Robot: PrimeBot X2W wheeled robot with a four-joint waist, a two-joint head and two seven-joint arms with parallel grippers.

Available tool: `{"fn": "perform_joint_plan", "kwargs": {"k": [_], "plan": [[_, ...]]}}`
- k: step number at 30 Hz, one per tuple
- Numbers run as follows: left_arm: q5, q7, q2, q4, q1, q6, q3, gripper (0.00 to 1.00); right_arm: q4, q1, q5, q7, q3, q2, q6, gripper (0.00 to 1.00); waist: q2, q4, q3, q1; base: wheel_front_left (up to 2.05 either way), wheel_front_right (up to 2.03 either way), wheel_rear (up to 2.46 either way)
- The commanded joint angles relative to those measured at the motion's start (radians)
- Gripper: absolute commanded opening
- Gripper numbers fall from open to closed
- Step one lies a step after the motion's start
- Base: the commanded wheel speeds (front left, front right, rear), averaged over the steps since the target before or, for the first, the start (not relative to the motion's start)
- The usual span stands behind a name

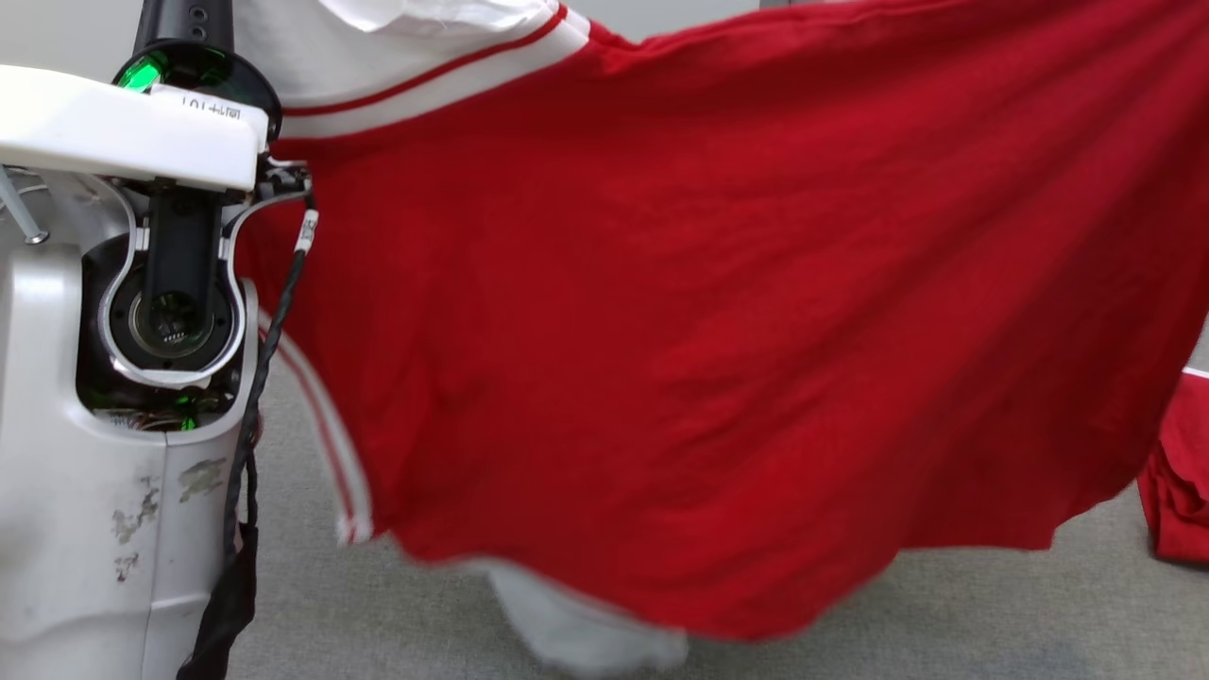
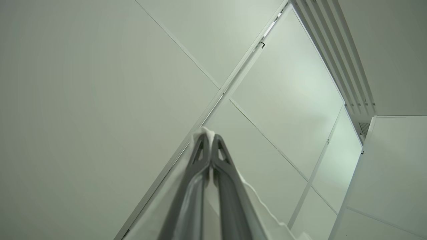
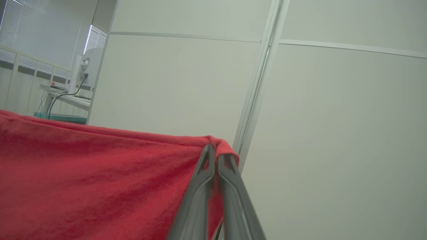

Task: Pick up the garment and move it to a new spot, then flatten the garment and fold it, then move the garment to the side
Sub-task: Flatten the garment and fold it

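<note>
The garment (image 1: 718,321), a red shirt with white striped trim, hangs spread in the air across the head view, its lower hem blurred above the grey floor. My left gripper (image 2: 210,137) is shut on a white edge of the garment (image 2: 263,213), fingers pointing up at the wall panels. My right gripper (image 3: 215,148) is shut on a red corner of the garment (image 3: 100,180), which stretches away to the left in that view. My left forearm (image 1: 113,378) stands upright at the left of the head view, beside the cloth.
Grey carpet (image 1: 945,614) lies under the hanging cloth. Another piece of red cloth (image 1: 1181,482) shows at the right edge. Pale wall panels (image 2: 100,83) rise ahead of both wrists; a desk with a monitor (image 3: 80,73) stands far off.
</note>
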Motion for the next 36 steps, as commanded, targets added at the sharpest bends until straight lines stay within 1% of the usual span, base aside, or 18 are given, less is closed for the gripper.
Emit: {"fn": "perform_joint_plan", "kwargs": {"k": [1,5,7,9,11,13,14,17,18,21,23,26,29,32,36], "plan": [[0.014,0.018,0.018,-0.029,0.019,0.025,-0.002,0.00,-0.014,0.024,0.038,0.049,-0.013,0.008,-0.001,0.00,0.0000,0.011,0.013,0.0000,0.00,0.00,0.00],[0.033,0.056,0.050,-0.022,-0.015,0.054,-0.011,0.00,-0.011,-0.018,0.076,0.141,-0.004,0.012,-0.001,0.00,0.0000,0.015,0.070,0.0000,0.00,0.00,0.00],[0.050,0.066,0.074,0.017,-0.058,0.057,-0.013,0.00,0.005,-0.076,0.079,0.174,0.017,0.013,-0.001,0.00,0.0000,0.014,0.122,0.0000,0.00,0.00,0.00],[0.050,0.065,0.075,0.077,-0.120,0.060,-0.002,0.00,0.034,-0.159,0.082,0.197,0.049,0.032,-0.001,0.00,0.0000,0.009,0.184,0.0000,0.00,0.00,0.00],[0.068,0.056,0.093,0.142,-0.206,0.046,0.004,0.00,0.082,-0.271,0.067,0.210,0.086,0.043,-0.001,0.00,0.0000,0.003,0.254,0.0000,0.00,0.00,0.00],[0.080,0.041,0.096,0.208,-0.305,0.022,0.004,0.00,0.134,-0.401,0.033,0.203,0.135,0.045,-0.001,0.00,0.0000,0.001,0.332,0.0000,0.00,0.00,0.00],[0.080,0.041,0.096,0.208,-0.305,0.022,0.004,0.00,0.134,-0.401,0.033,0.203,0.135,0.045,-0.001,0.00,0.0000,0.001,0.332,0.0000,0.00,0.00,0.00],[0.107,-0.007,0.105,0.330,-0.462,-0.016,0.013,0.00,0.244,-0.580,-0.021,0.164,0.211,0.058,-0.001,0.00,0.0000,0.007,0.443,0.0000,0.00,0.00,0.00],[0.109,-0.028,0.099,0.373,-0.512,-0.036,0.016,0.00,0.280,-0.640,-0.045,0.139,0.242,0.060,-0.001,0.00,0.0000,0.008,0.471,0.0000,0.00,0.00,0.00],[0.117,-0.096,0.089,0.492,-0.634,-0.091,0.028,0.00,0.408,-0.787,-0.083,0.041,0.288,0.082,-0.001,0.00,0.0000,0.013,0.522,0.0000,0.00,0.00,0.00],[0.127,-0.140,0.086,0.553,-0.698,-0.126,0.030,0.00,0.472,-0.861,-0.108,-0.026,0.330,0.096,-0.001,0.00,0.0000,0.019,0.552,0.0000,0.00,0.00,0.00],[0.120,-0.197,0.066,0.639,-0.740,-0.177,0.037,0.00,0.539,-0.923,-0.147,-0.119,0.451,0.080,-0.001,0.00,0.0000,0.031,0.577,0.0000,0.00,0.00,0.00],[0.136,-0.223,0.054,0.705,-0.745,-0.235,0.010,0.00,0.606,-0.948,-0.131,-0.196,0.526,0.071,-0.001,0.00,0.0000,0.044,0.601,0.0000,0.00,0.00,0.00],[0.143,-0.232,0.038,0.769,-0.704,-0.278,-0.025,0.00,0.674,-0.915,-0.105,-0.261,0.585,0.072,-0.001,0.00,0.0000,0.053,0.614,0.0000,0.00,0.00,0.00],[0.168,-0.256,0.037,0.841,-0.621,-0.306,-0.079,0.00,0.757,-0.823,-0.051,-0.326,0.647,0.089,-0.001,0.00,0.0000,0.056,0.603,0.0000,0.00,0.00,0.00]]}}
